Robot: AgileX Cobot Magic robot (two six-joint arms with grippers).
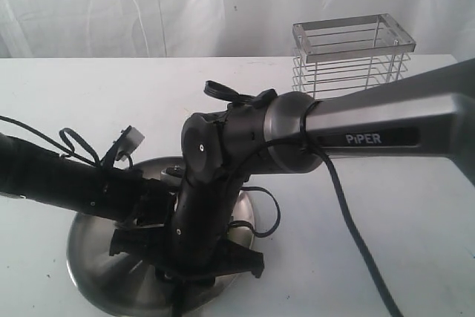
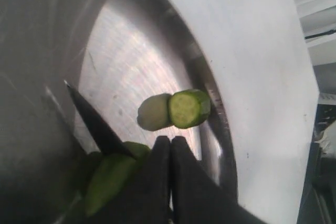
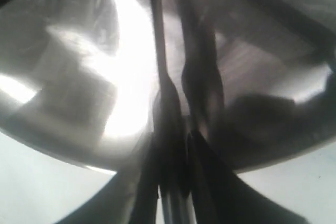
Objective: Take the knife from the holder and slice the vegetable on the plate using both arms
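Observation:
The steel plate (image 1: 93, 261) lies at the front with both arms over it. My left gripper (image 2: 170, 142) is shut, its fingers pressed together just above the plate (image 2: 131, 51). A long green vegetable piece (image 2: 107, 179) lies beside and partly under one finger. A cut round slice (image 2: 189, 108) rests near the rim. The knife's dark blade (image 2: 94, 127) crosses the long piece. My right gripper (image 3: 176, 137) is shut on the knife (image 3: 157, 45), whose blade reaches out over the plate (image 3: 73, 77). The vegetable is hidden by the arms in the exterior view.
The wire holder (image 1: 349, 53) stands at the back right of the white table (image 1: 415, 220) with nothing in it. A black cable (image 1: 356, 235) trails from the right arm across the table. A white curtain hangs behind.

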